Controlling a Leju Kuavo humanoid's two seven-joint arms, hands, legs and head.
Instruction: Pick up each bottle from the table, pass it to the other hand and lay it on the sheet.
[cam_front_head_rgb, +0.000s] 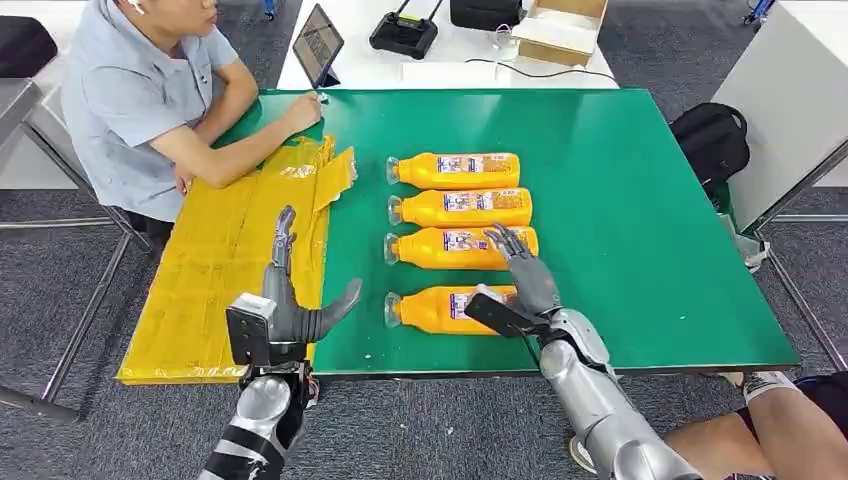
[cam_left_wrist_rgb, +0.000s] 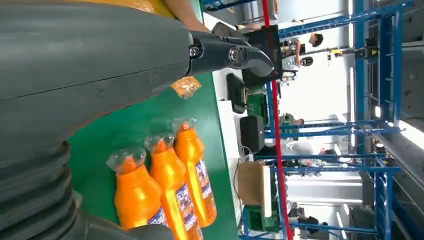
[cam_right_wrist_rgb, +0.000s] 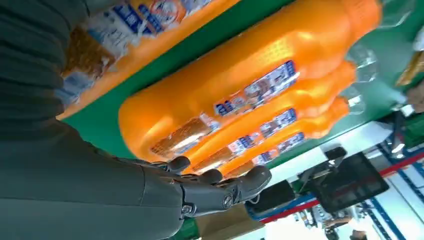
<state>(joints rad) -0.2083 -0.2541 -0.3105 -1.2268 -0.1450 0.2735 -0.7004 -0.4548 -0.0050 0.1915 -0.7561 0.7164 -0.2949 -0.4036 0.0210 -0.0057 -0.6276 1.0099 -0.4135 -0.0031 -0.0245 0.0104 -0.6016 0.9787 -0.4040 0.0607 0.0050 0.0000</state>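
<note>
Several orange bottles lie side by side on the green table (cam_front_head_rgb: 640, 220), clear caps pointing left: a far one (cam_front_head_rgb: 455, 170), two middle ones (cam_front_head_rgb: 460, 207) (cam_front_head_rgb: 445, 247) and the nearest one (cam_front_head_rgb: 430, 308). My right hand (cam_front_head_rgb: 520, 275) hovers open over the base ends of the two nearest bottles, fingers stretched out and holding nothing. In the right wrist view its fingers (cam_right_wrist_rgb: 220, 187) reach past the base of a bottle (cam_right_wrist_rgb: 240, 85). My left hand (cam_front_head_rgb: 295, 300) is open with fingers spread above the right edge of the yellow sheet (cam_front_head_rgb: 220, 260). The left wrist view shows three bottles (cam_left_wrist_rgb: 172, 180).
A person (cam_front_head_rgb: 140, 90) sits at the far left with a forearm resting on the sheet's far end. Behind the table stand a tablet (cam_front_head_rgb: 318, 45), a black controller (cam_front_head_rgb: 403, 35) and a cardboard box (cam_front_head_rgb: 560, 30). A black backpack (cam_front_head_rgb: 710, 140) lies right of the table.
</note>
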